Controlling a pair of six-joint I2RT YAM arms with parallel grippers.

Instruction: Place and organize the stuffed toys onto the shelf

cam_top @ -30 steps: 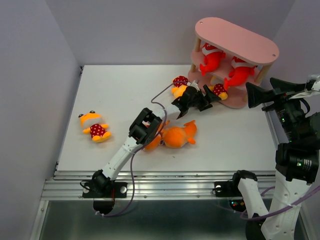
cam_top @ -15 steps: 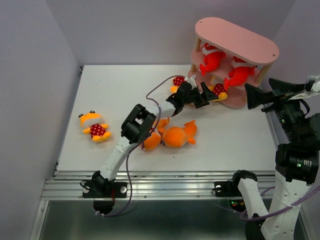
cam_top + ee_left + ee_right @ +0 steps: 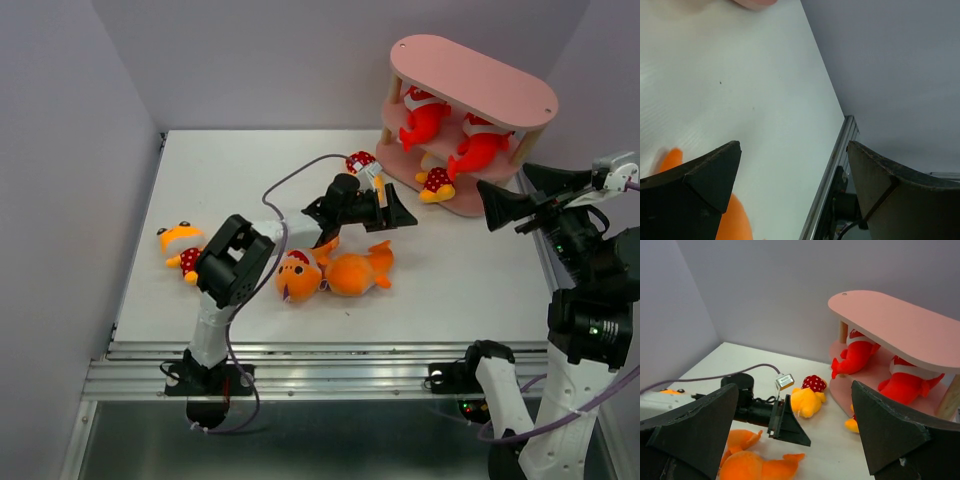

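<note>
Top external check: left gripper (image 3: 380, 210) spread and empty, right gripper (image 3: 520, 192) likewise, idle by the right edge. Lower over the orange sharks (image 3: 345, 272) at the middle of the worktop (image 3: 240, 180), pinch one body centrally, carry toward the shelf (image 3: 470, 75) at the far right corner.

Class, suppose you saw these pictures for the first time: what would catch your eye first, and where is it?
The pink shelf at the far right corner of the table stands out, with two red sharks on its middle tier. Next come the orange sharks lying mid-table, with the open left gripper hanging just beyond them.
</note>
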